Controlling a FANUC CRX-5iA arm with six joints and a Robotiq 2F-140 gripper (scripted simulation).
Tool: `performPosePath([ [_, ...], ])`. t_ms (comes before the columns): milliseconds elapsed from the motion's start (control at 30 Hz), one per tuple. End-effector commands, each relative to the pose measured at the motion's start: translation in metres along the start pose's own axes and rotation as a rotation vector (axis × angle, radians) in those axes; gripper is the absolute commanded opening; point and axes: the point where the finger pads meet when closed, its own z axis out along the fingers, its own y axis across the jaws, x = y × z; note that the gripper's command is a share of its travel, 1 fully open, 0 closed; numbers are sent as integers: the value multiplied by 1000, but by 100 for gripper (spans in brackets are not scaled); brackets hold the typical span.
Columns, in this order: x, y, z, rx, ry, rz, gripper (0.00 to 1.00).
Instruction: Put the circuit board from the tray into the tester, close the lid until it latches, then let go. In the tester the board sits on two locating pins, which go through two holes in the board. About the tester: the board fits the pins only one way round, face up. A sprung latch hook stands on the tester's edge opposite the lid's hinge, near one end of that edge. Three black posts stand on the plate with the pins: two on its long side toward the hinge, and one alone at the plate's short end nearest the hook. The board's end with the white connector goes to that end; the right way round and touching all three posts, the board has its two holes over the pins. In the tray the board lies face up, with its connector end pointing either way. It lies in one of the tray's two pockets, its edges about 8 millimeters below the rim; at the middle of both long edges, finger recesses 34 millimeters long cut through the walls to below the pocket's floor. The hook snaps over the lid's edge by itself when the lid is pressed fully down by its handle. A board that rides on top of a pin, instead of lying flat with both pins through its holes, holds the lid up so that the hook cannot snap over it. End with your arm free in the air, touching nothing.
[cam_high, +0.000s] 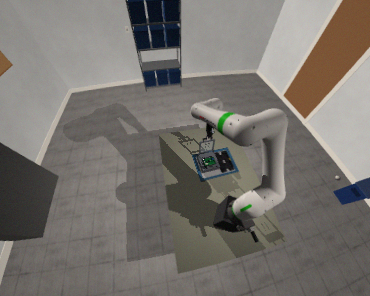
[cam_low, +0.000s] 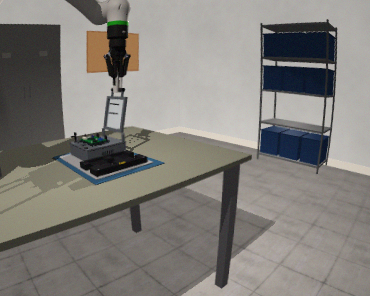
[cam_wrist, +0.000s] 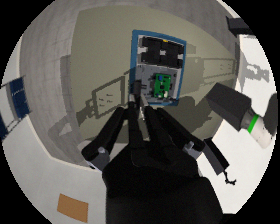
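A white arm (cam_high: 260, 145) arches over the desk (cam_low: 165, 160), its end effector (cam_low: 118, 84) pointing straight down and clamped on the handle (cam_low: 118, 91) at the top edge of the tester's lid (cam_low: 115, 114), which stands raised and nearly upright. Below, the grey tester (cam_low: 96, 147) sits on a blue-edged mat (cam_low: 150, 162), with the green circuit board (cam_wrist: 161, 86) lying inside it, at 12 o'clock from the end effector in the wrist view. The black tray (cam_low: 117, 162) lies just beside the tester, at its 4 o'clock in the exterior view.
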Motion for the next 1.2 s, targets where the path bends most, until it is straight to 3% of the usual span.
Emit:
performPosePath([
  [0,0,2,0,-1,0,0,0],
  [1167,0,31,-3,-1,0,0,0],
])
